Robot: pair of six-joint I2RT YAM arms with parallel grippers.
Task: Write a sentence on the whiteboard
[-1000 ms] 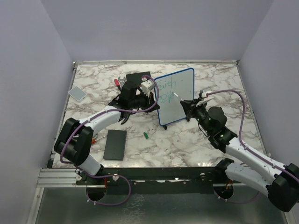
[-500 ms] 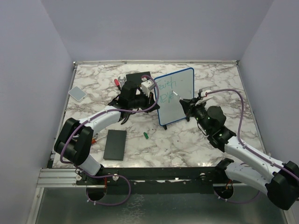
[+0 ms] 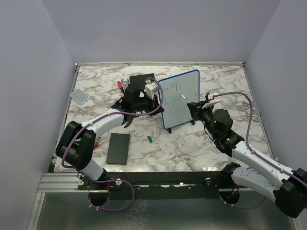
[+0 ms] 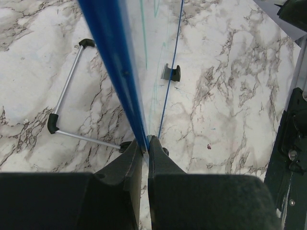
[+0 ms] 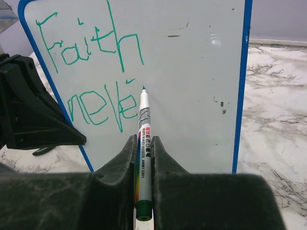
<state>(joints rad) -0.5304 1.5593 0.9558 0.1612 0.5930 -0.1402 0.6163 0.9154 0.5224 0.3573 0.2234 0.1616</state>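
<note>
Whiteboard (image 3: pixel 180 98): stands upright on its little feet, a little far of the middle of the marble table (image 3: pixel 192 148), with its white face turned toward the right arm so that arm can write on it.
Sentence (image 5: pixel 91 48): green handwriting, "Faith" on the upper line and "neve" below it. It looks unfinished, and the board to its right is bare.
Marker (image 5: pixel 144 139): its nib sits just right of the last green letter, at the board's face. Whether it touches cannot be told.
Right gripper (image 5: pixel 144 142): clamped narrow on the marker's barrel, nib pointing forward, so the wrist steers each stroke.
Left gripper (image 4: pixel 145 143): pinched tight on the blue frame at the board's left edge, most likely to brace the light board against the pen's push.
Wire stand (image 4: pixel 67 103): props the board from behind.
Green cap (image 3: pixel 149 139): lies on the table near the board, off the pen.
Black slab (image 3: pixel 118 148): lies flat at near left, well apart.
Next stroke: probably the next letter, needing light pressure.
</note>
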